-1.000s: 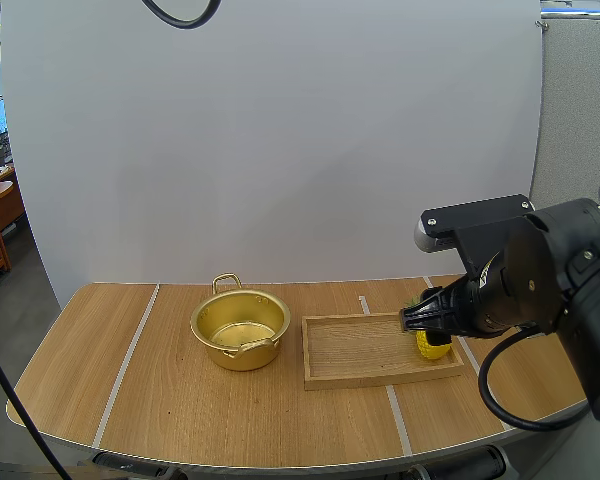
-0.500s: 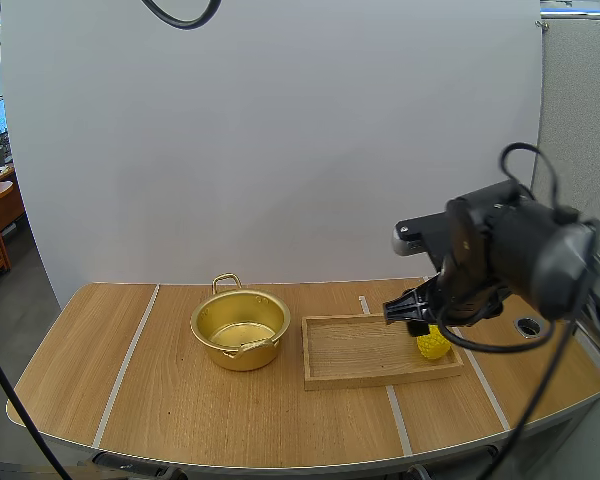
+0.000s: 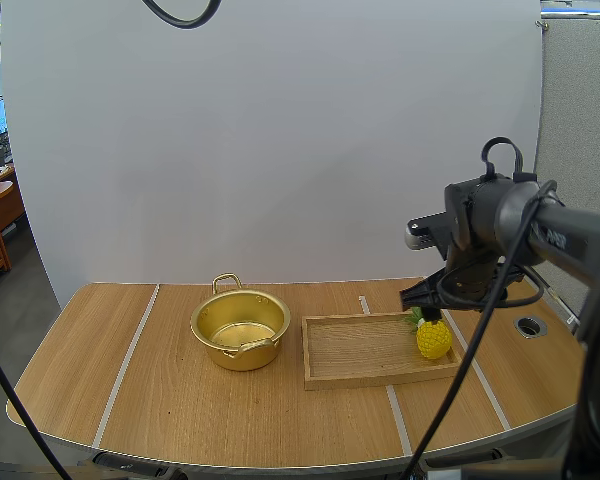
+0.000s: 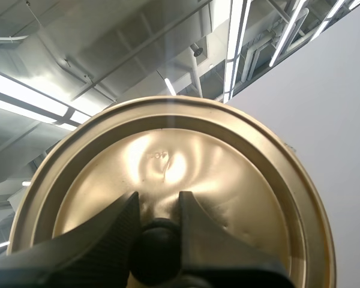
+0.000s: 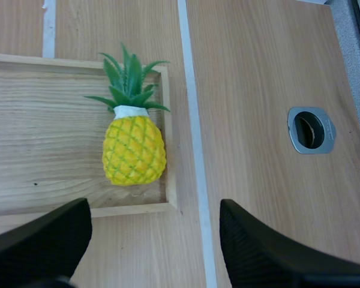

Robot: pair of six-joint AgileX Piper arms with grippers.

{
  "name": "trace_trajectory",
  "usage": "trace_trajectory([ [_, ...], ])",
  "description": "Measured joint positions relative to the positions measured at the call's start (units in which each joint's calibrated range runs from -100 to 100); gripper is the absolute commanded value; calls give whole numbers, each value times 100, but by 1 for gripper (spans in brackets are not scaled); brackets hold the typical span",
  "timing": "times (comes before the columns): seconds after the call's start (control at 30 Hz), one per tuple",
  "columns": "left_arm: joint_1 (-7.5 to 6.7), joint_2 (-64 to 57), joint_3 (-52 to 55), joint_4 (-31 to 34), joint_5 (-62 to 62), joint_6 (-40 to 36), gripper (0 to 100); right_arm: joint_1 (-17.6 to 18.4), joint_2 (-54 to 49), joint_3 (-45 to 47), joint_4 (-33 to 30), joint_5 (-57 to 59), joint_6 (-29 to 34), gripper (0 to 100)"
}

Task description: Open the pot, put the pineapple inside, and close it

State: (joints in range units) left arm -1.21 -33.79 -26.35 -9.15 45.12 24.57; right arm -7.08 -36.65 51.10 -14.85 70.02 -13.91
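The gold pot point(image 3: 240, 330) stands open on the table, left of the wooden tray point(image 3: 365, 352). A yellow pineapple point(image 3: 433, 339) with green leaves lies in the tray's right end, against the rim. My right gripper point(image 3: 426, 304) hangs just above it. In the right wrist view its fingers point(image 5: 42, 240) stand wide apart, the pineapple point(image 5: 134, 149) lies on the tray point(image 5: 42, 138) below them, and nothing is held. In the left wrist view my left gripper point(image 4: 155, 240) is shut on the black knob point(image 4: 153, 255) of the gold lid point(image 4: 186, 168), held up in the air.
White tape lines point(image 3: 380, 380) cross the wooden table. A round metal cable hole point(image 3: 528, 325) sits in the tabletop to the right of the tray, also seen as the cable hole point(image 5: 312, 130) beside the pineapple. The table's front edge curves near the arms.
My right arm has swung farther from the camera and its gripper has risen a little off the pineapple. The pineapple, tray and pot have stayed put.
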Motion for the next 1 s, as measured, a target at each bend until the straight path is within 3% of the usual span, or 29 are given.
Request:
trace_trajectory([
  [0.13, 0, 0, 0, 0, 0, 0, 0, -293, 375, -179, 603, -118, -689, 100],
  [0.33, 0, 0, 0, 0, 0, 0, 0, -418, 727, -282, 1016, -284, -1314, 100],
  [1.0, 0, 0, 0, 0, 0, 0, 0, -418, 1604, -310, 1383, -1015, -1978, 100],
])
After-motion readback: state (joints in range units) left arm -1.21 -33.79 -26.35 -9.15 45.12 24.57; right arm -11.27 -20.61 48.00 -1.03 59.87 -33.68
